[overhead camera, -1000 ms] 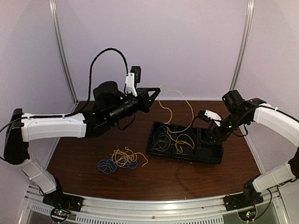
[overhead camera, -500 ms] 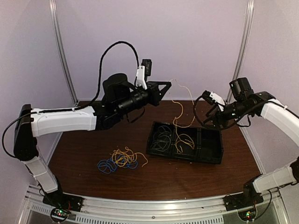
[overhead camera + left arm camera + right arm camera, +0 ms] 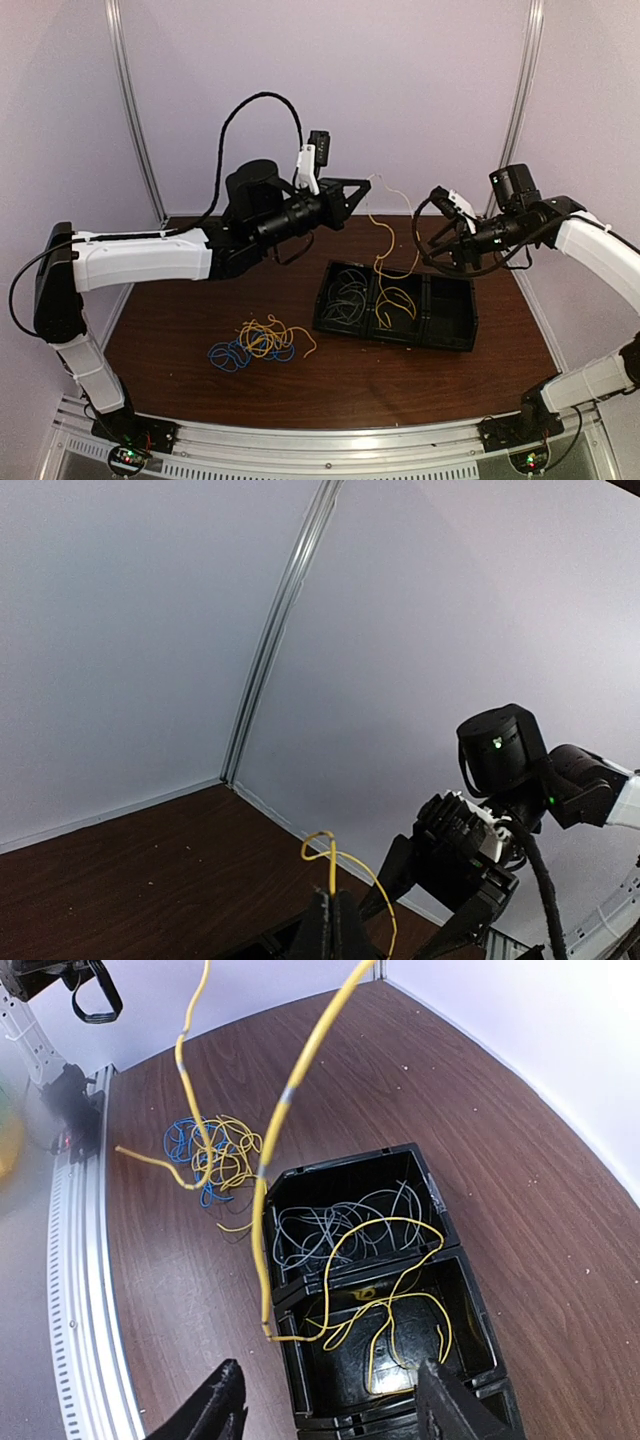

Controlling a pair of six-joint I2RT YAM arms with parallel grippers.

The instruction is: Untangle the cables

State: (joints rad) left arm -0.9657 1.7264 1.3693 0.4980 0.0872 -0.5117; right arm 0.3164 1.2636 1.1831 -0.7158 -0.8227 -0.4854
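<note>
My left gripper [image 3: 364, 184] is raised above the table's far side, shut partway along a yellow cable [image 3: 383, 235]. The cable hangs from it down into the black tray [image 3: 420, 338]. In the left wrist view the cable [image 3: 331, 860] loops out of my closed fingertips [image 3: 335, 910]. My right gripper [image 3: 437, 248] is open and empty, hovering above the tray's right half, its fingers [image 3: 225, 1405] spread wide. Pale grey cables [image 3: 350, 1222] fill the tray's left compartment. Yellow cables [image 3: 400, 1300] lie in the middle one. A tangle of blue and yellow cables [image 3: 255, 342] lies on the table.
The tray's right compartment [image 3: 452, 310] looks empty. The brown table [image 3: 180, 320] is closed in by pale walls with metal posts [image 3: 135, 110]. An aluminium rail [image 3: 330, 440] runs along the near edge. My right arm [image 3: 480, 850] shows close ahead in the left wrist view.
My left gripper has moved up and to the right, pulling the yellow cable higher out of the tray. My right gripper has risen from the tray.
</note>
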